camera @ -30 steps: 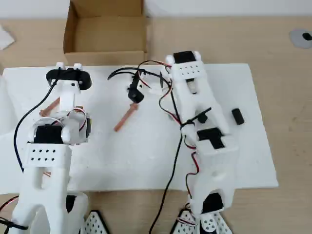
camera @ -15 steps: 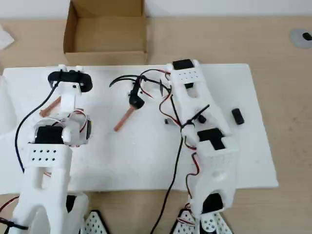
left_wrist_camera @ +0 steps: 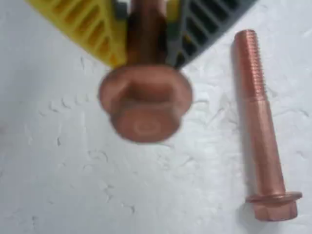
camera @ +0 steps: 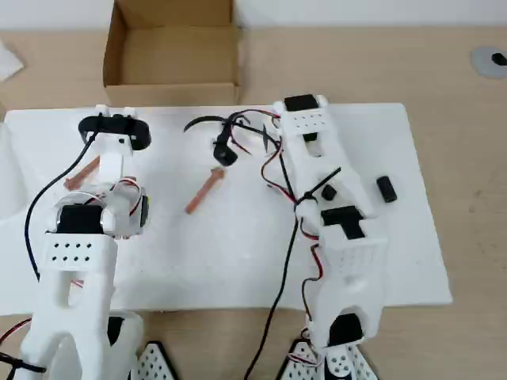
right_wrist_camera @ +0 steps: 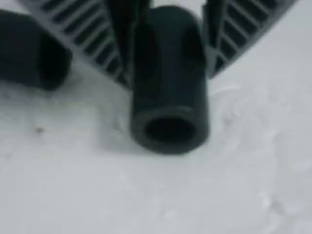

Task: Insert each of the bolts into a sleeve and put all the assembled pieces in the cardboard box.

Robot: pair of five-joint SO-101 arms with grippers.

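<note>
High: the right gripper (camera: 224, 145) clamps a black sleeve (camera: 225, 155) mid-sheet. A loose bolt (camera: 204, 191) lies just near-left of it, apart. The right arm stretches forward over the white sheet (camera: 198, 253). The cardboard box (camera: 174, 55) sits far left.

Left wrist: I see the left gripper (left_wrist_camera: 146, 29) closed on a held bolt (left_wrist_camera: 145, 97), head toward the camera. A second bolt (left_wrist_camera: 263, 131) lies flat beside it.

Right wrist: the fingers pinch the sleeve, bore facing the camera, with a spare sleeve (right_wrist_camera: 31, 51) close by.
</note>
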